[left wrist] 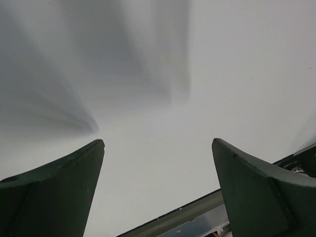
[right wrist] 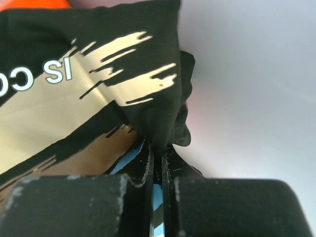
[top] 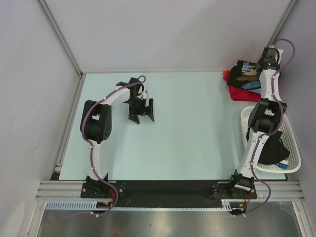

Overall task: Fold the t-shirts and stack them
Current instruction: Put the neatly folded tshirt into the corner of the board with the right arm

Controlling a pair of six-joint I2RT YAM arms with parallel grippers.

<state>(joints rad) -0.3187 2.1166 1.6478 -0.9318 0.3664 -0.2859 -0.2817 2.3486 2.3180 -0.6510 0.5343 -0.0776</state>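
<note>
A crumpled black t-shirt (right wrist: 148, 22) of soft cloth, printed with cream brush strokes and white letters, is lying on top of the heap at the far right corner of the pale blue table (top: 197, 128). A crimson red t-shirt (top: 242, 94) is showing under its near side, and an orange t-shirt (top: 226, 74) is peeking out at its left. The right claw (right wrist: 158, 158) is pinching a gathered fold of the black t-shirt, jaws pressed together on the cloth. The rest of the shirt is spreading away from the fingertips to the left, towards the middle of the table. It is too bunched to give a clear long axis.

The right arm is reaching almost fully stretched over the white plastic lattice basket (top: 295, 158), so it is far the nearer arm. By my judgement, the coming pull is running leftward and nearward, onto the bare middle.

The left claw (left wrist: 157, 143) is hanging over the left-centre of the table, jaws spread wide and holding nothing, well apart from the heap, with its arm bent at the elbow.
</note>
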